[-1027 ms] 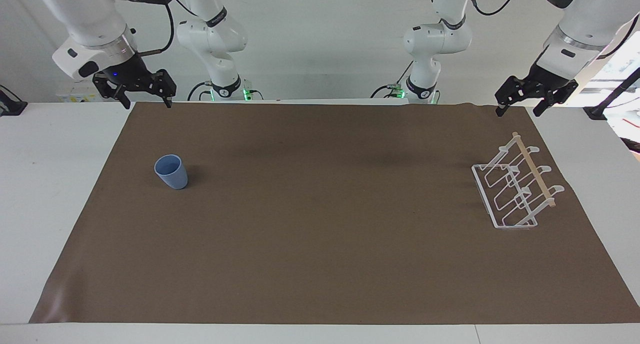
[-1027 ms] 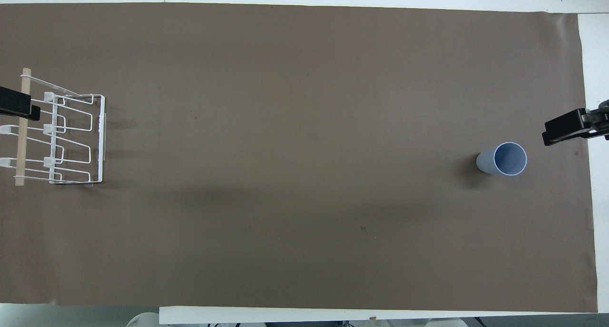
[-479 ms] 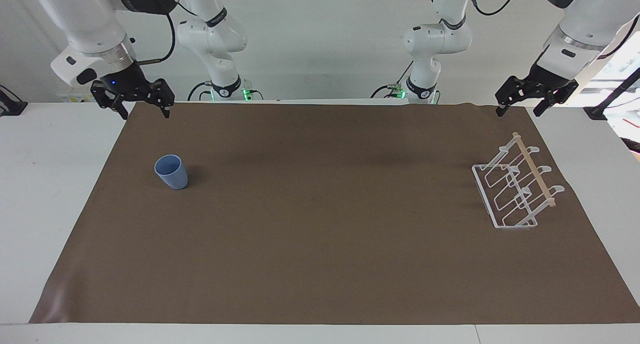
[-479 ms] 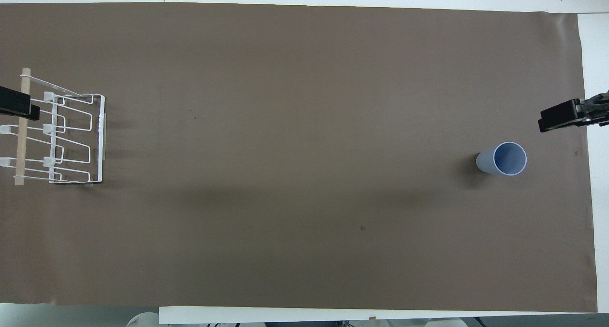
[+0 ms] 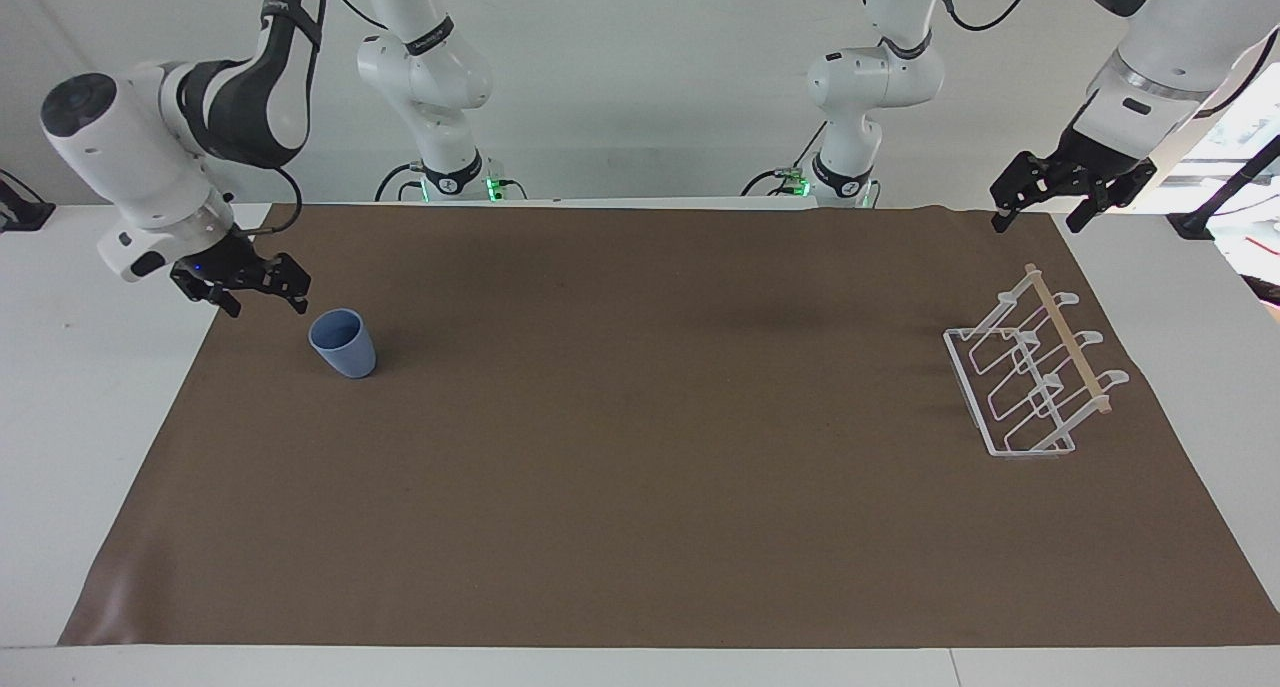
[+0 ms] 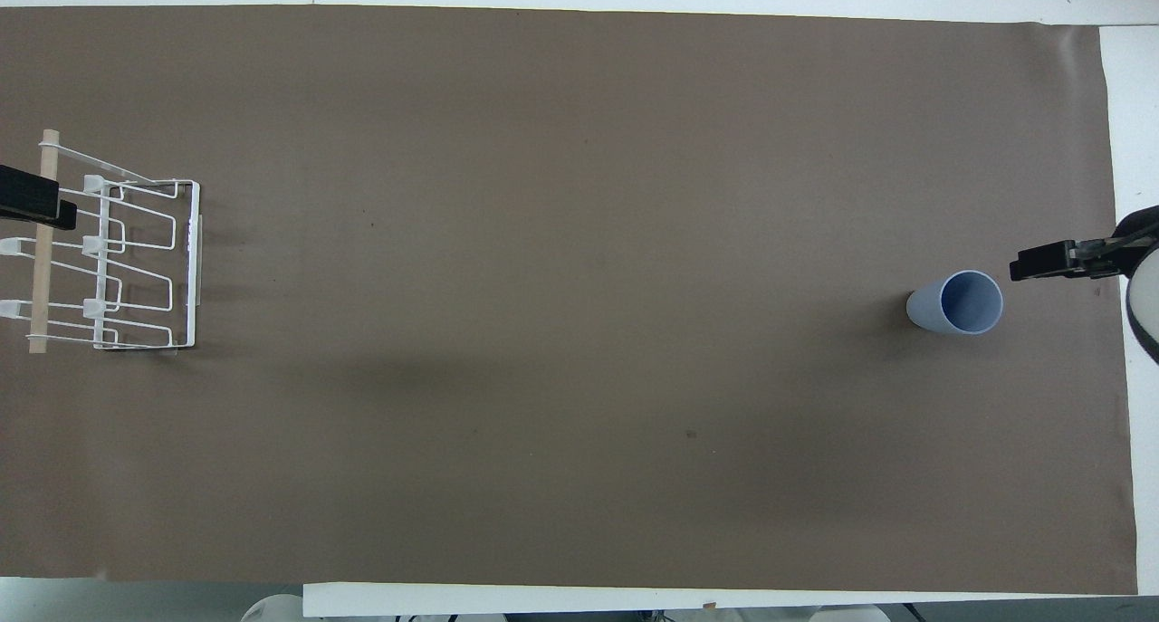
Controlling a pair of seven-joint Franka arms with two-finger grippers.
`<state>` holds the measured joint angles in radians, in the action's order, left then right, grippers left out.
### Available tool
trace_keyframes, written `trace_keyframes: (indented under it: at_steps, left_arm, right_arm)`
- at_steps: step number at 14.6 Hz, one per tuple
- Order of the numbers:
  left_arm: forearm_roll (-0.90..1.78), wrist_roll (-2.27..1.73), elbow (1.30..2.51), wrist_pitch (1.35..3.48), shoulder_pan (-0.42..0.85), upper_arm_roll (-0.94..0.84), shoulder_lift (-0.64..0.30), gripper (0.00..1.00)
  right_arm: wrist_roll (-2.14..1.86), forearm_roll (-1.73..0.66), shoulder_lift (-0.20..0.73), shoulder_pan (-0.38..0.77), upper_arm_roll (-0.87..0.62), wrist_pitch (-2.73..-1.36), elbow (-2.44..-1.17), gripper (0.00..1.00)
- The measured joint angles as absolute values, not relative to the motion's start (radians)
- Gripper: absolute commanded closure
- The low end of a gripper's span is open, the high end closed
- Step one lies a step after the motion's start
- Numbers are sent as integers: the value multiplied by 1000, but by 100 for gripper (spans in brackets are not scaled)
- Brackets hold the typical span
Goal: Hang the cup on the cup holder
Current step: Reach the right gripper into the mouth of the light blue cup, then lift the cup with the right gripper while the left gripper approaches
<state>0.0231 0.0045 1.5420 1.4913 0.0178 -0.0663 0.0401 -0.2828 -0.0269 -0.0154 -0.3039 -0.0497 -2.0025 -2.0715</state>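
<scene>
The light-blue cup [image 5: 343, 344] stands upright, mouth up, on the brown mat toward the right arm's end; it also shows in the overhead view [image 6: 960, 302]. My right gripper [image 5: 267, 307] is open and empty, well above the mat's edge just beside the cup and apart from it; one of its fingers [image 6: 1041, 263] shows in the overhead view. The white wire cup holder [image 5: 1030, 377] with its wooden rod stands at the left arm's end, also in the overhead view [image 6: 118, 260]. My left gripper [image 5: 1036, 225] waits open and empty above the mat's corner.
The brown mat [image 5: 640, 487] covers most of the white table [image 5: 80, 387]. Nothing else lies on it between the cup and the holder.
My right gripper has come down from high above the mat's corner to a spot still well above the table, near the cup. The left arm, cup and holder have not moved.
</scene>
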Motion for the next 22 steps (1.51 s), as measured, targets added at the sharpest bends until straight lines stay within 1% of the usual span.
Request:
trace_keyframes:
  at_steps: [2, 6, 7, 8, 9, 10, 11, 12, 13, 14, 15, 17, 18, 20, 22]
  left_arm:
    - [23, 4, 1542, 1491, 18, -66, 40, 0]
    - [23, 4, 1542, 1491, 18, -66, 40, 0]
    - [23, 4, 1542, 1491, 18, -66, 40, 0]
    - [23, 4, 1542, 1491, 18, -66, 40, 0]
    - [23, 4, 1542, 1491, 18, -66, 40, 0]
    - [23, 4, 1542, 1489, 18, -66, 40, 0]
    - [23, 4, 1542, 1483, 18, -66, 40, 0]
    - [23, 3, 1543, 1479, 18, -66, 41, 0]
    - [23, 3, 1545, 1476, 18, -66, 41, 0]
    - [23, 2, 1547, 1473, 18, -66, 42, 0]
    - [23, 2, 1550, 1472, 18, -66, 43, 0]
    - [23, 2, 1553, 1469, 18, -66, 45, 0]
    - [23, 2, 1554, 1468, 18, -66, 45, 0]
    - [22, 1, 1555, 1468, 18, -64, 46, 0]
    - [16, -6, 1557, 1468, 17, -62, 48, 0]
  right_arm:
    - [-321, -27, -4, -300, -56, -2050, -2119, 0]
    - [-403, -27, 20, -316, -51, -2106, -2166, 1]
    - [-408, -27, 22, -319, -51, -2115, -2180, 4]
    - [-409, -27, 23, -320, -51, -2128, -2193, 10]
    - [-410, -27, 28, -320, -51, -2147, -2206, 21]
    - [-410, -27, 37, -320, -51, -2170, -2216, 36]
    - [-410, -27, 47, -320, -52, -2185, -2220, 55]
    - [-410, -27, 57, -320, -52, -2190, -2221, 78]
    - [-410, -27, 63, -319, -53, -2190, -2221, 89]
    - [-410, -27, 67, -317, -54, -2190, -2221, 97]
    - [-410, -27, 67, -316, -54, -2190, -2221, 100]
    - [-413, -27, 67, -308, -55, -2182, -2218, 100]
    - [-415, -27, 67, -298, -56, -2151, -2203, 100]
    - [-417, -31, 66, -267, -60, -2032, -2125, 100]
    - [-418, -113, 60, -195, -64, -1887, -1993, 100]
